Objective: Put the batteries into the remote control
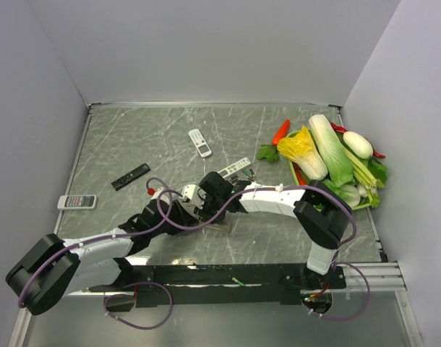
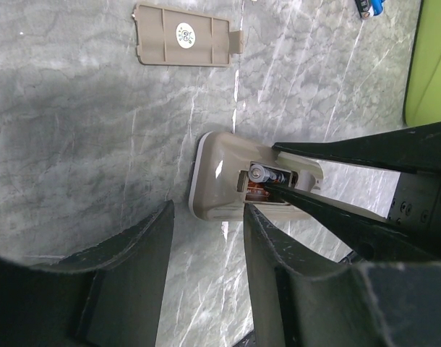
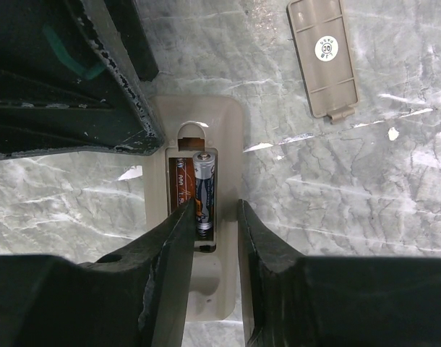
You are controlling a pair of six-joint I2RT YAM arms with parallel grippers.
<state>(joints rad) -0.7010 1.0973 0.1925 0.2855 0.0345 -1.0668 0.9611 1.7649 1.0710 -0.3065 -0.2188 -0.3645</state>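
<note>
Right wrist: jaws half-open astride the battery [image 3: 204, 189] in the remote control [image 3: 228, 130].

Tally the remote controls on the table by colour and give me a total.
White remotes: 3
Black remote: 1
Beige remote, lying back up with its battery bay open: 1
Total: 5

Robot lab, enclosed test table [image 1: 134, 144], bolted arms [image 1: 271, 199]
</note>
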